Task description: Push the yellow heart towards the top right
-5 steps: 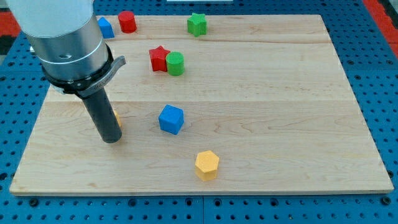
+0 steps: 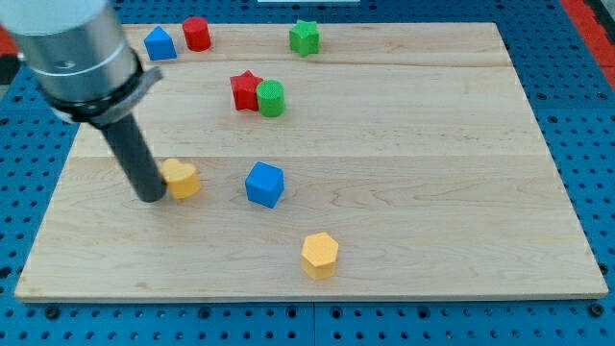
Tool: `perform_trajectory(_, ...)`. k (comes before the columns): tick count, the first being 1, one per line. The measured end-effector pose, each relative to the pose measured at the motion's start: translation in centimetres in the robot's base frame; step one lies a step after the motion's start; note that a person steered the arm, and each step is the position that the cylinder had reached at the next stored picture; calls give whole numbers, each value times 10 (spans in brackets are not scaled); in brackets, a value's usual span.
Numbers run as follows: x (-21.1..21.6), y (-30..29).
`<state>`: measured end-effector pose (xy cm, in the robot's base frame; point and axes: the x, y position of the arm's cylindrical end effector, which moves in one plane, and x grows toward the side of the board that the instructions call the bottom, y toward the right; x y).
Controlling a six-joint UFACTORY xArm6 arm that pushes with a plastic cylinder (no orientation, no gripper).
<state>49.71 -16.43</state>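
On the view's left side of the pale wooden board (image 2: 404, 144), my tip (image 2: 151, 197) rests on the surface right against the left edge of the yellow heart (image 2: 181, 179), touching it or very nearly so. I carry no jaws, only a straight dark matte rod hanging from a smooth grey metal cylinder, so there is nothing to open or close, and it grips nothing.

The yellow heart sits in the board's left half, about midway between top and bottom, a rounded chunky plastic piece. Just to its right, apart from it, stands the blue cube (image 2: 264, 185), tilted so one corner faces the view's bottom. Lower down, near the bottom edge, lies the yellow hexagon (image 2: 319, 255), with flat facets.

Higher up, the red star (image 2: 246, 90) and the green cylinder (image 2: 271, 98) touch each other; the cylinder's top looks ridged. Along the top edge are a blue house-shaped block (image 2: 159, 43), a red cylinder (image 2: 197, 33) beside it, and a green star (image 2: 305, 37) further right.

The board shows lengthwise grain and plank seams, and lies on a blue perforated base (image 2: 577, 58).
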Motion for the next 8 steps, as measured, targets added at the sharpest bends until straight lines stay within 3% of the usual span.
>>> perform_trajectory(6, -86, 94)
perform_trajectory(8, -108, 74)
